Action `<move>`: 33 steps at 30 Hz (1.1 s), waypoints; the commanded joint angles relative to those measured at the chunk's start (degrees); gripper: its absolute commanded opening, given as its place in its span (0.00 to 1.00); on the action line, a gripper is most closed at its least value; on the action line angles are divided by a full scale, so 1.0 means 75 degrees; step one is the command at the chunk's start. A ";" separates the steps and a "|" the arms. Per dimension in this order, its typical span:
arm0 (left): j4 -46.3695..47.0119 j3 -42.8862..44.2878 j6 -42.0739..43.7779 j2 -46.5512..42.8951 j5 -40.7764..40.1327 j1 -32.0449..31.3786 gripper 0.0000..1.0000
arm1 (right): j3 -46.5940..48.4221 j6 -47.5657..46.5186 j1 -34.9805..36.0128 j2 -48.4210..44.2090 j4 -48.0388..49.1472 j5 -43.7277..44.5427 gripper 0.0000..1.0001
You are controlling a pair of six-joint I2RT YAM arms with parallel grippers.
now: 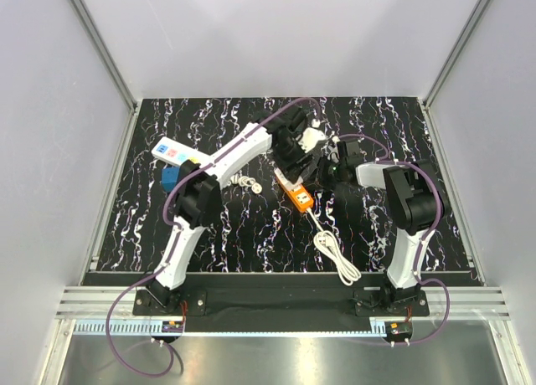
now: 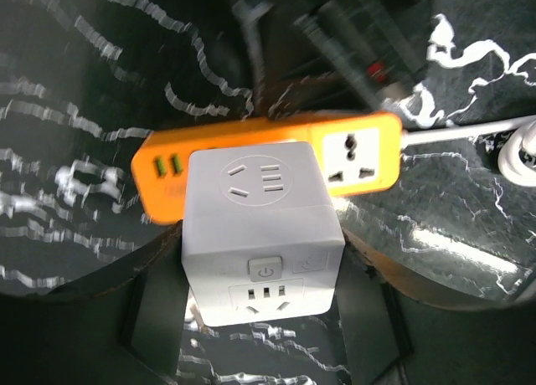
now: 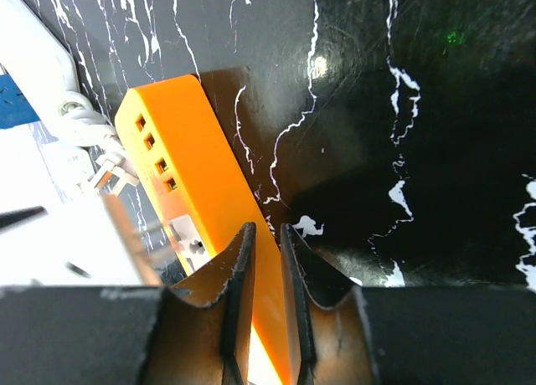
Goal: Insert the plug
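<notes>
The plug point(image 2: 264, 226) is a white cube with sockets and a power button on its faces. My left gripper point(image 2: 261, 311) is shut on it, one finger on each side, holding it above the orange power strip point(image 2: 352, 151). In the top view the plug point(image 1: 314, 138) hangs over the strip. My right gripper point(image 3: 264, 230) is nearly shut, with the strip's edge showing between its fingers. Its tips are over the right long edge of the strip point(image 3: 193, 167). Whether they touch it I cannot tell. The plug point(image 3: 67, 247) shows blurred at the lower left of the right wrist view.
The strip's white cable point(image 1: 335, 251) runs toward the near edge. A white strip with coloured buttons point(image 1: 172, 153) and a blue cube point(image 1: 170, 178) lie at the left. A small coiled white lead point(image 1: 247, 182) lies next to the left arm. Grey walls enclose the mat.
</notes>
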 commanded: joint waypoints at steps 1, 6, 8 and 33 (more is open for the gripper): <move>-0.0069 0.0104 -0.0511 -0.0811 0.0145 0.0176 0.00 | -0.0112 0.0093 0.0126 -0.0049 0.0172 0.0094 0.25; -0.0444 0.0585 -0.0932 -0.0776 0.0426 0.0164 0.00 | -0.0100 0.0164 0.0196 0.0080 0.0266 0.0071 0.25; -0.0479 0.0574 -0.1120 -0.0753 0.0403 0.0129 0.00 | -0.0065 0.0164 0.0243 0.0139 0.0243 0.0047 0.24; -0.1077 0.0035 -0.1753 -0.0776 -0.0382 -0.0035 0.00 | -0.0545 0.0351 0.0478 -0.0424 0.0360 0.0258 0.26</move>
